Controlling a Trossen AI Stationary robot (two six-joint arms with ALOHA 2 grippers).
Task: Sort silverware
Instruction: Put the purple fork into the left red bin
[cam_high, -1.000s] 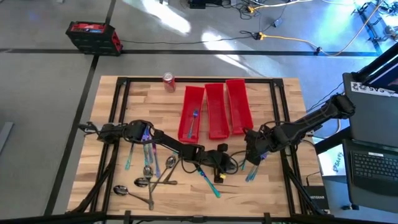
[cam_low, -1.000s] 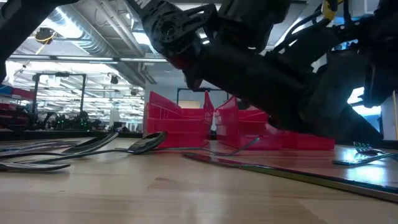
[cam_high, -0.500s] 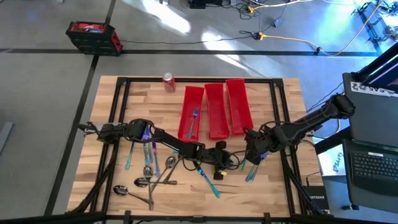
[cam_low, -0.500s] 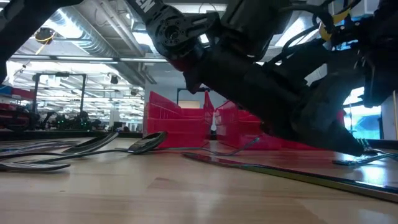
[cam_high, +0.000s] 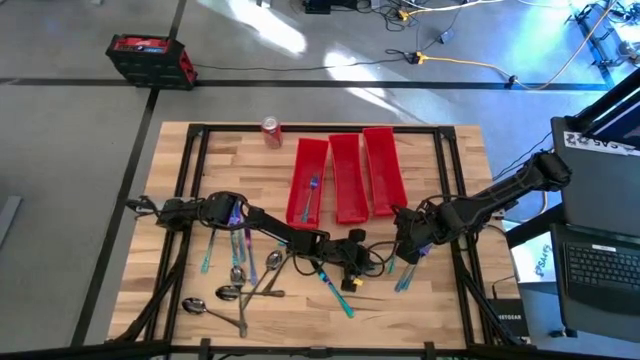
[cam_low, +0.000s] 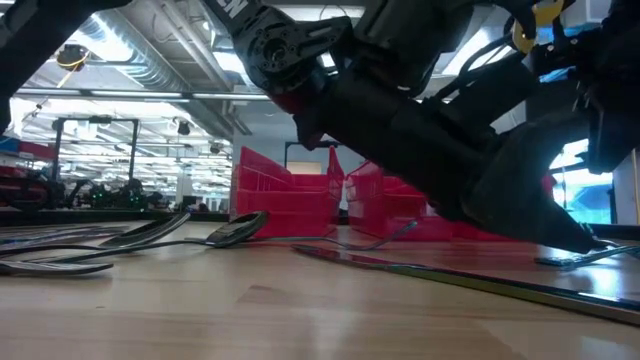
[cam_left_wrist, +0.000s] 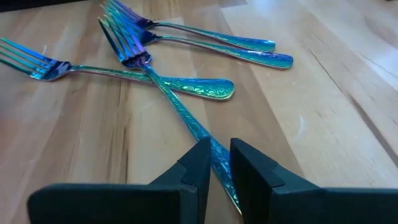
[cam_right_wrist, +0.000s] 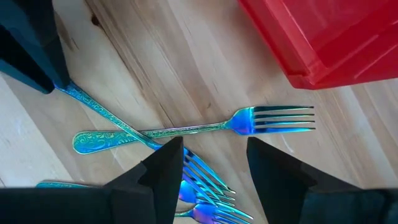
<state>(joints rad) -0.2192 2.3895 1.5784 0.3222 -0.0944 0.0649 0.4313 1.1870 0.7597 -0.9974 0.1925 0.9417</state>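
On the wooden butcher-block table seen from above, three long red plastic bins lie side by side near the far edge, the leftmost holding one blue utensil, with a red soda can just to their left. The left gripper sits low near the table's middle, in front of the bins, and the right gripper is close beside it on the right, over a small cluster of teal forks. More slim metal forks, knives and dark spoons are scattered over the front-left part of the table. From table height, dark spoons and a fork lie flat before the red bins, and the dark arms fill the upper right. In the left wrist view, the left gripper's fingers are slightly open just over the handle of an iridescent teal-blue fork whose tines cross over another fork; two more forks lie just beyond. In the right wrist view, the right gripper's fingers stand spread above the crossed forks, gripping nothing, with a red bin's corner near.
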